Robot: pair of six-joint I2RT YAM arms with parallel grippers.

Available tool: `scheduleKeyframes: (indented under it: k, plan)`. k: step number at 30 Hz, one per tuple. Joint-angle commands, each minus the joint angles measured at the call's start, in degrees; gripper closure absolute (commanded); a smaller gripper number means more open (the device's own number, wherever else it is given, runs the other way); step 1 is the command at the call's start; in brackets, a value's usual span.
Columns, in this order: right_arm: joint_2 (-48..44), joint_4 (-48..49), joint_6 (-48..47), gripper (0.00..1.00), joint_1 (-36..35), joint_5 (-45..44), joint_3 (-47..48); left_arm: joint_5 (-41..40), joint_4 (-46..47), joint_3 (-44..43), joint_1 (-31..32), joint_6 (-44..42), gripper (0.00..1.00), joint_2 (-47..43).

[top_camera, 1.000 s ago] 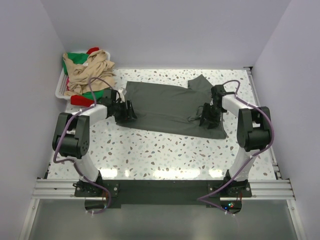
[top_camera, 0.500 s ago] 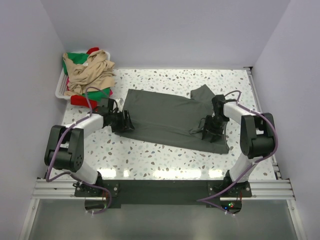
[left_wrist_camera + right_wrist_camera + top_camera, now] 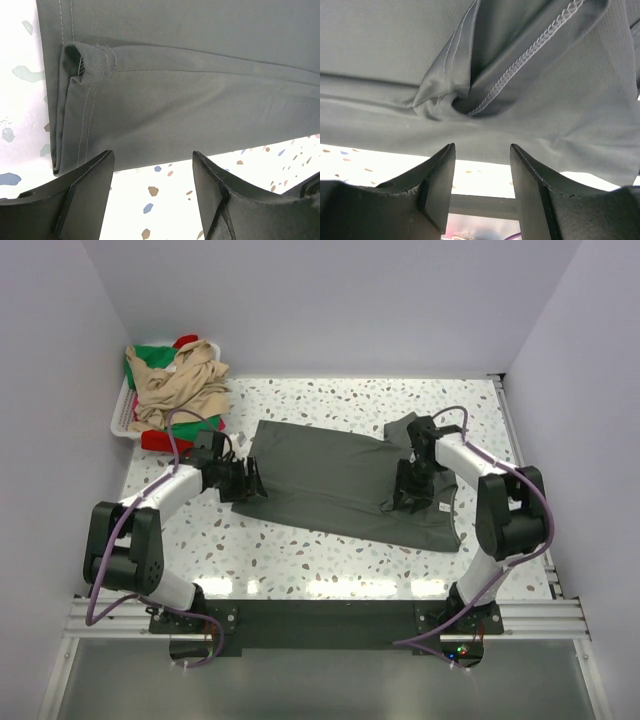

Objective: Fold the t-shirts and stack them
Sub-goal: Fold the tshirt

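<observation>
shirt: the grey shirt [image 3: 330, 475] lies flat on the table [image 3: 300, 555], at the centre of the top view.
axis: its length runs left to right across the frame, dipping a little to the right. The hem is at the left and a sleeve at the upper right.
left gripper [image 3: 247, 481]: at the hem end, fingers spread wide, nothing between them.
right gripper [image 3: 405, 495]: on the right part, fingers apart, pinching nothing.
left wrist only: a hem corner turned over, with double stitching.
right wrist only: a bunched fold with a seam, just past the fingertips.
top only: the other shirts [image 3: 185, 380] heaped in the basket [image 3: 118, 420], upper left.
</observation>
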State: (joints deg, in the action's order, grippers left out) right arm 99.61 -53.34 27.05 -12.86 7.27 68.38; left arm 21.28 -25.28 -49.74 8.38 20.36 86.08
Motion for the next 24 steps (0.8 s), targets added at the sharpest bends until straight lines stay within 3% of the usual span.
scheduleKeyframes:
  k: [1,12,22,24]
  plan:
    - [3.04,0.17,0.29,0.5,-0.41,0.64,2.11,1.14,-0.47,-2.12,-0.03,-0.94,0.31,-1.27]
    - [6.73,3.06,-0.5,0.5,-0.76,-1.2,5.45,-0.1,1.02,-1.33,-0.12,-0.5,0.31,-0.92]
    - [9.36,10.19,-2.35,0.55,-1.2,3.18,10.44,-0.71,1.99,1.13,-0.12,-1.11,0.31,0.22]
    - [10.51,10.28,-2.7,0.61,-1.29,4.15,11.77,-0.89,2.07,1.31,-0.12,-1.29,0.31,0.23]
